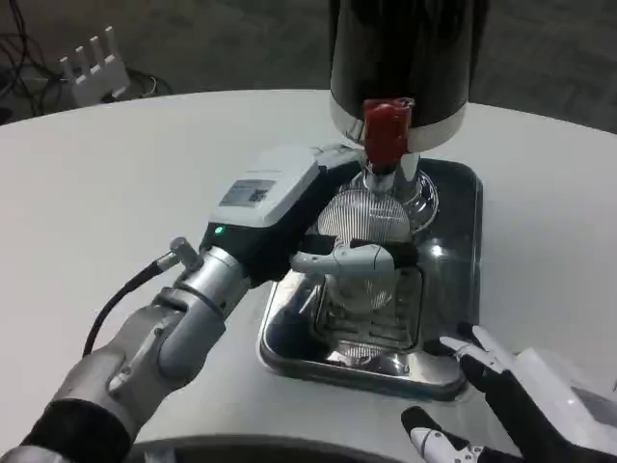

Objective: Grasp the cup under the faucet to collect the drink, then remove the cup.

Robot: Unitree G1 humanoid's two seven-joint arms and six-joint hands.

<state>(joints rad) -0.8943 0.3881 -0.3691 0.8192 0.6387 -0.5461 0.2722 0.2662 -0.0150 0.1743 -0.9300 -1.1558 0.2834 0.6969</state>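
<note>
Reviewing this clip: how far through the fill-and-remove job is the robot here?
Done: the clear ribbed cup stands upright beneath the red faucet tap over the metal drip tray. In hand: the left hand letting go, with no liquid discernible in the cup. Left: drawing the cup out from the dispenser. The right hand waits open beside the tray.
</note>
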